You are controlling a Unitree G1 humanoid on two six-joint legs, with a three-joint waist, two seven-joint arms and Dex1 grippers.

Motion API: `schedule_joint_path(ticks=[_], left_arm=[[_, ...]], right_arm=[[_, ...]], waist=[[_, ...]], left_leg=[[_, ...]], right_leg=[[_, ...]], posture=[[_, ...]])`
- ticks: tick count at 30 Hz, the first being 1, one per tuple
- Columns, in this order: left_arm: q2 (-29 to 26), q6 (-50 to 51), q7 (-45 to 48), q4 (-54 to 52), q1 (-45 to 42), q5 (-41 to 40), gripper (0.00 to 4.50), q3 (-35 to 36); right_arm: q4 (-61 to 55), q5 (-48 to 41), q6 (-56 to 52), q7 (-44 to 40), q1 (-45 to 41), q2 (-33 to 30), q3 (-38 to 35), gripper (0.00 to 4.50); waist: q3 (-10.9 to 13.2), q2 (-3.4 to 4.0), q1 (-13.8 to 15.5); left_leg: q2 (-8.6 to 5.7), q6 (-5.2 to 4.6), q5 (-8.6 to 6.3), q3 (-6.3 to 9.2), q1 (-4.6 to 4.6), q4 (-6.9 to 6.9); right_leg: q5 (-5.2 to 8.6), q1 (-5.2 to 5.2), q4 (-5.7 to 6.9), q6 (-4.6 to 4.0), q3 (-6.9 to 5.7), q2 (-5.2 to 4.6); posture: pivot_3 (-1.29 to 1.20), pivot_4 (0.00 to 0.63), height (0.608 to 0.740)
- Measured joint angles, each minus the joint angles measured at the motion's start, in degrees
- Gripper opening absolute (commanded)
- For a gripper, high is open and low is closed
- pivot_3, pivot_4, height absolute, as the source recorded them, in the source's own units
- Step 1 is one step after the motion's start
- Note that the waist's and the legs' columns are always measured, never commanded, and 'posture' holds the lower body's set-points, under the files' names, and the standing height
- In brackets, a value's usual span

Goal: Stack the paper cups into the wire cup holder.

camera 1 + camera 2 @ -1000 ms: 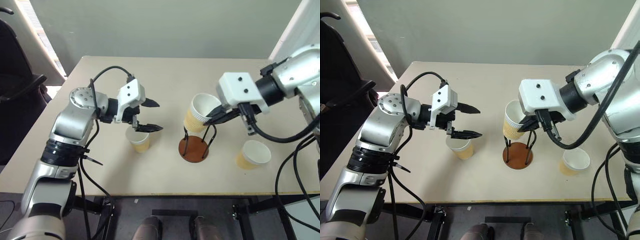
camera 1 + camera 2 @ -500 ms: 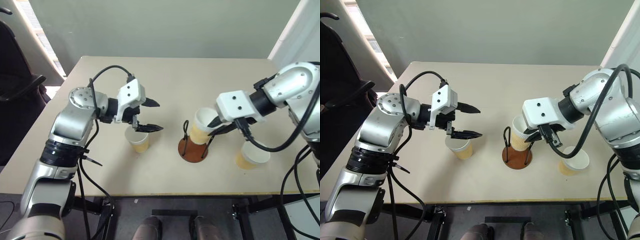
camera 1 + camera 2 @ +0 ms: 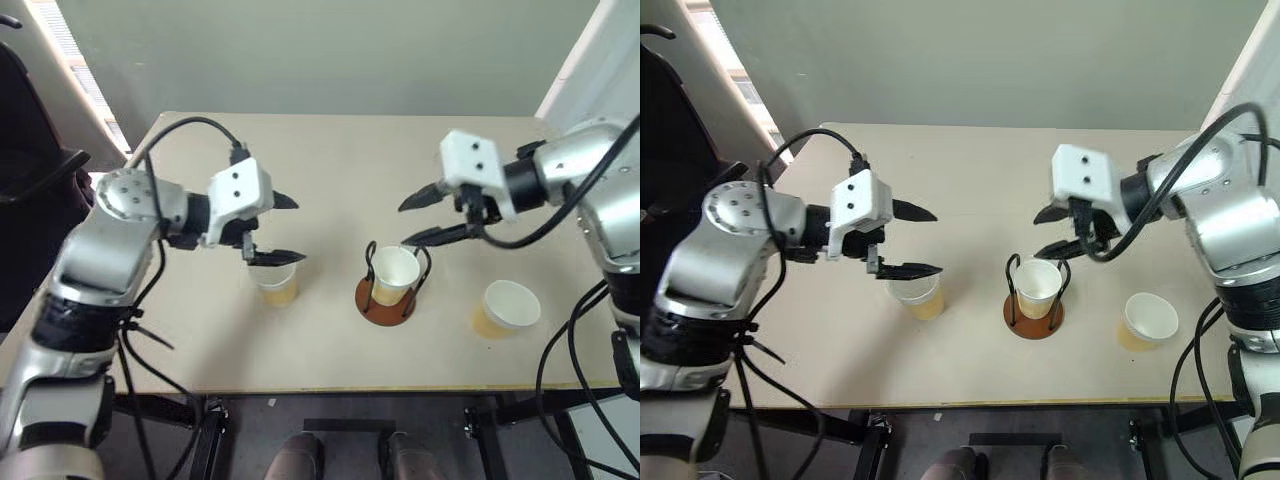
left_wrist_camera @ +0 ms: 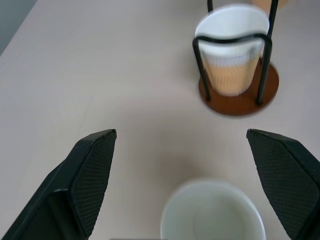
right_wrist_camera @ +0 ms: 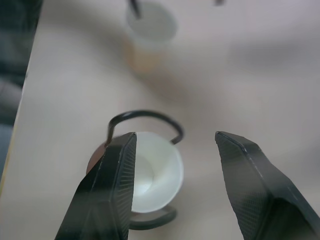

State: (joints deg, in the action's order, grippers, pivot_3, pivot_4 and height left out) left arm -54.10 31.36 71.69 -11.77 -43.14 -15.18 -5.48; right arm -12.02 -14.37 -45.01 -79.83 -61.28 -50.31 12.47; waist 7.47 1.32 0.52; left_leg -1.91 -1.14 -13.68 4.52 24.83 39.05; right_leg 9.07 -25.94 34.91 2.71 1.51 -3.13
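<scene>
Cup [image 3: 394, 274] now dropped upright inside holder [image 3: 386, 302], seemingly seated

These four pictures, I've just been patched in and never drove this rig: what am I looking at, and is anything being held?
It is a humanoid robot at a beige table. Two pictures come from its head, looking down; the other two come from cameras on its wrists, looking along each tool's black fingers. In the middle stands the wire cup holder with one paper cup upright inside it. The right tool hangs open just above that cup, holding nothing. The left tool is open above a second cup, also empty. A third cup stands on the robot's right.
</scene>
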Motion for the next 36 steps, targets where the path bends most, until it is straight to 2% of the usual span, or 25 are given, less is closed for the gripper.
schedule_joint_path(ticks=[5, 9, 21, 33, 36], left_arm=[[-7.78, 0.34, 2.36, -6.04, 5.02, 1.67, 4.5, -1.5], [-8.85, -0.18, 2.65, -6.94, 5.69, 4.43, 4.5, -3.71], [-6.94, -4.08, 1.41, -3.03, 6.13, 12.43, 4.5, -10.4], [-0.8, -10.95, 2.14, 4.35, 4.23, 17.34, 4.5, -14.93], [0.78, -13.57, 2.84, 6.19, 3.24, 17.9, 3.55, -15.47]], right_arm=[[-0.65, -4.56, -5.65, 0.79, -0.38, -1.0, -2.62, 2.56], [-1.07, -8.54, -9.79, 1.44, -1.62, -1.09, -3.55, 2.56], [-3.52, -14.55, -13.77, 4.48, -1.63, -2.39, -4.08, 2.56], [-4.22, -16.07, -13.82, 6.79, -1.51, -2.83, -4.07, 2.56], [-4.38, -16.75, -13.85, 7.25, -0.99, -3.04, -4.08, 2.61]], waist=[[0.0, 0.0, 0.02], [0.0, 0.0, 0.04], [0.0, 0.0, -0.02], [0.0, 0.0, 0.02], [0.0, 0.0, 0.02]], left_leg=[[0.0, 0.04, 0.02, 0.02, -0.02, 0.0], [-0.01, 0.07, 0.01, 0.04, -0.07, -0.04], [-0.01, 0.11, 0.03, 0.1, -0.17, -0.11], [-0.01, 0.13, 0.0, 0.1, -0.12, -0.12], [-0.01, 0.12, 0.0, 0.1, -0.11, -0.1]], right_leg=[[0.12, 0.0, 0.06, -0.21, 0.0, 0.01], [0.05, 0.01, 0.12, -0.35, -0.01, 0.0], [-0.04, -0.02, 0.19, -0.5, 0.0, 0.01], [-0.05, -0.02, 0.15, -0.49, 0.0, 0.0], [-0.06, -0.02, 0.14, -0.46, 0.0, 0.0]], posture=[[0.0, 0.15, 0.74], [0.0, 0.15, 0.74], [0.0, 0.15, 0.74], [0.0, 0.15, 0.74], [0.0, 0.15, 0.74]])
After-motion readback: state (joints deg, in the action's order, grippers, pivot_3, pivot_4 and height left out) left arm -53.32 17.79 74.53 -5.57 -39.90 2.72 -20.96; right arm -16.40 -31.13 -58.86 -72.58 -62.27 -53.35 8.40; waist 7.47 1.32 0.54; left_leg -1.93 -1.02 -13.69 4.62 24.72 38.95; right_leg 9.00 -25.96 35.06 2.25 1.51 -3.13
